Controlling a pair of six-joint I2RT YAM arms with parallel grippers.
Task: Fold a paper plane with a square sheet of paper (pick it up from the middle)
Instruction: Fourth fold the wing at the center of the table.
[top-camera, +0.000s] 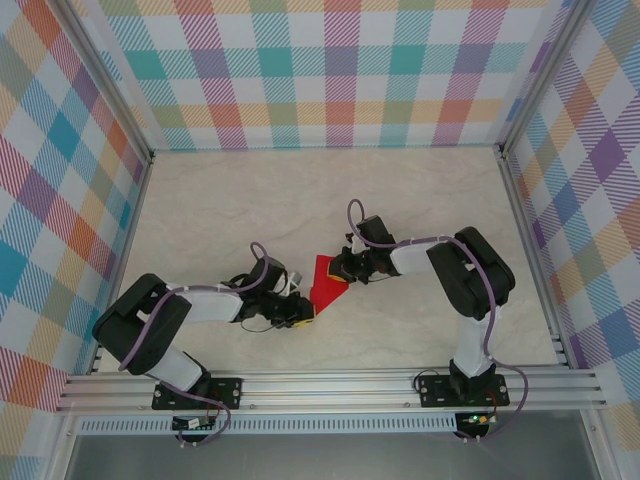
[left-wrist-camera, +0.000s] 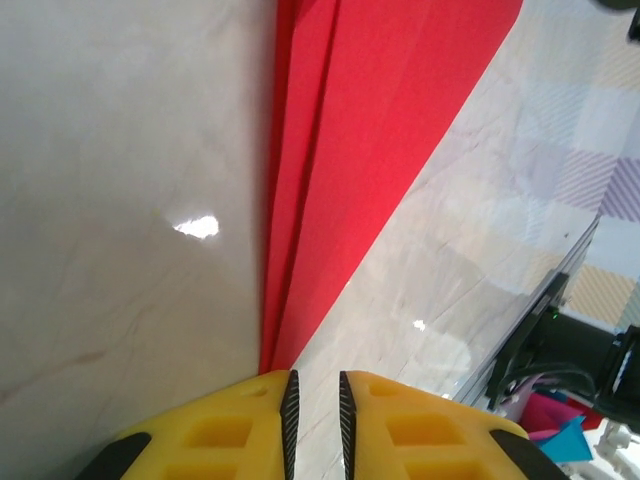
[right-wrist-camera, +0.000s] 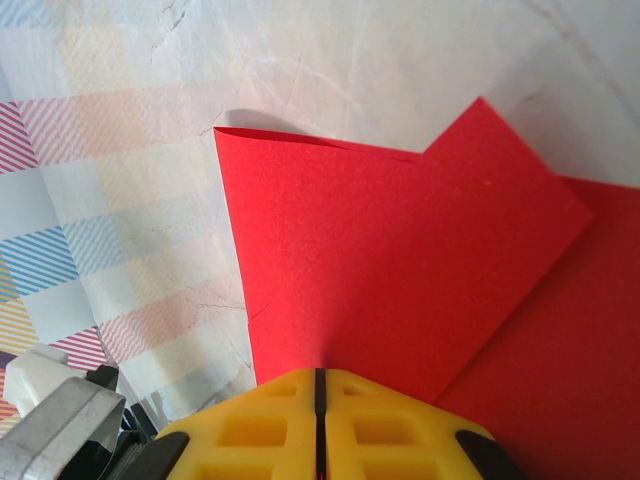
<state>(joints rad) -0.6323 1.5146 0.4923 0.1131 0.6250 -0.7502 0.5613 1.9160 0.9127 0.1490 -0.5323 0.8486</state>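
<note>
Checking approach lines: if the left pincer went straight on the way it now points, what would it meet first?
The folded red paper: its narrow end lies just ahead of the left pincer, so contact looks near-immediate, though the pincer's height over the table is unclear.

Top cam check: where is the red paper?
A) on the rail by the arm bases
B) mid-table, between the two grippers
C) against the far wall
B: the red paper lies on the table, with the left gripper at its near-left corner and the right gripper at its right edge.
</note>
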